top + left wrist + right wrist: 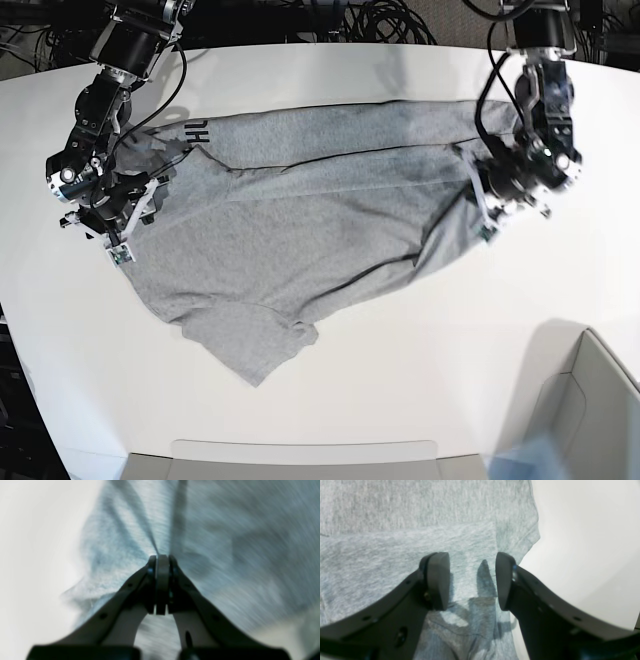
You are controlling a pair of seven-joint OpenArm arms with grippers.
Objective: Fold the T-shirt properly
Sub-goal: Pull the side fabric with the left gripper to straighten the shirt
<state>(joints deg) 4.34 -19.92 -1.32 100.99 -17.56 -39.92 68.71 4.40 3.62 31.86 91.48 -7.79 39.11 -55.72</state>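
T-shirt (300, 220) spread on the white table (420, 350), partly folded: upper edge doubled over, a diagonal crease across the lower body, one sleeve (255, 345) jutting toward the near edge. Black letters "HL" (196, 131) visible at the top corner on the base view's left.

Left hand (162, 585) at the shirt's edge on the base view's right: clenched, pads pressed together with grey cloth pinched between them and gathered into tight creases that fan out from the tips. That wrist view is blurred.

Right hand (472, 580) at the opposite edge of the shirt: released, fingers (437, 580) set wide apart, nothing between them, flat cloth below with their shadows on it. Bare table just beside it.

Cables (370, 20) behind the table's far edge.
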